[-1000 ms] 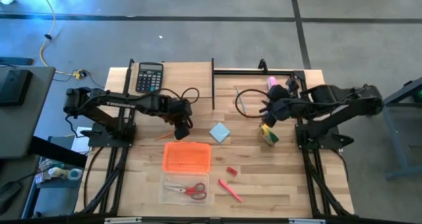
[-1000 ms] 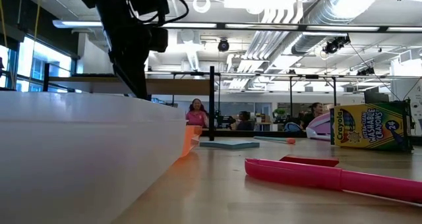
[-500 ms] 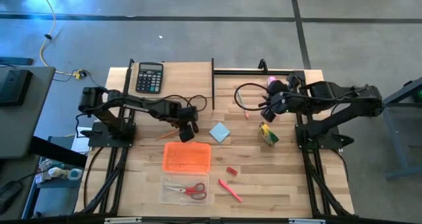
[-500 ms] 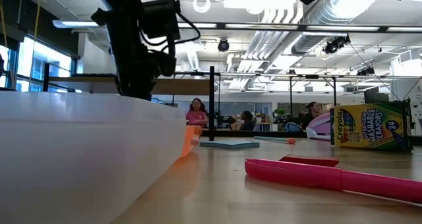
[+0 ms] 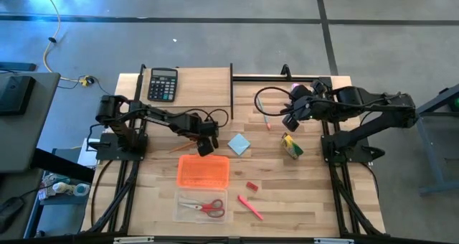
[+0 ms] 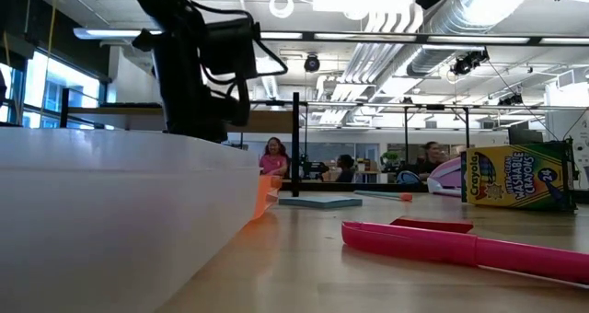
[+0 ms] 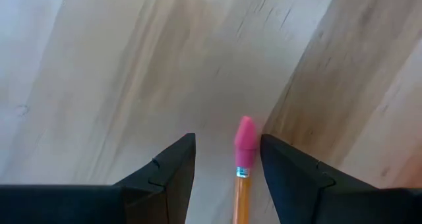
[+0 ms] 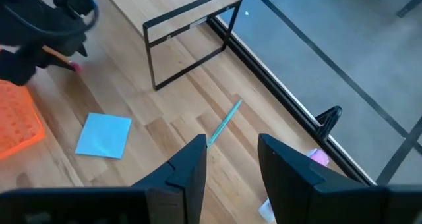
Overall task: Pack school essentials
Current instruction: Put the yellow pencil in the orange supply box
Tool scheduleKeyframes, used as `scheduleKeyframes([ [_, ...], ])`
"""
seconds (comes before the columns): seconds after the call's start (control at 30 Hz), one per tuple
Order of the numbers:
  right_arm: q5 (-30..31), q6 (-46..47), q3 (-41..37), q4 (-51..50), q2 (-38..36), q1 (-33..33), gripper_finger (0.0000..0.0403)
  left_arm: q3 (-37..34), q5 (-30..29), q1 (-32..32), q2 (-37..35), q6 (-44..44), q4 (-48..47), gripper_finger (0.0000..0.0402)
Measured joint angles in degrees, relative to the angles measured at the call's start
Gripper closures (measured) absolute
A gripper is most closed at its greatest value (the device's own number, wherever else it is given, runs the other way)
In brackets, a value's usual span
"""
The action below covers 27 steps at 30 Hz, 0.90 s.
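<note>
Only the left wrist view shows the left gripper (image 7: 227, 161) open over a pink-tipped pencil (image 7: 244, 168).

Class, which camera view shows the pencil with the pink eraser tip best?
The left wrist view: the pencil fills the middle, between the left pincer fingers. The right wrist view shows its pink tip and part of its orange shaft, far off at the left arm. The high view shows a thin orange sliver beside that arm. The low view hides it.

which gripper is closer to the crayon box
Right. The right gripper hangs just behind the crayon box; the left gripper, open over a pencil, is across the blue notepad from it.
</note>
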Motion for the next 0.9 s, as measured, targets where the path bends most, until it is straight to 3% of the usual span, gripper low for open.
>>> scheduleKeyframes([
  [0.43,-0.8,0.2,0.0,0.5,0.0,0.0,0.0274,0.2,-1.0,-0.1,2.8,0.4,0.0,0.0253],
  [0.9,-0.8,0.0,0.0,0.5,0.0,0.0,0.0274,0.2,1.8,0.0,3.0,0.3,0.3,0.0365],
])
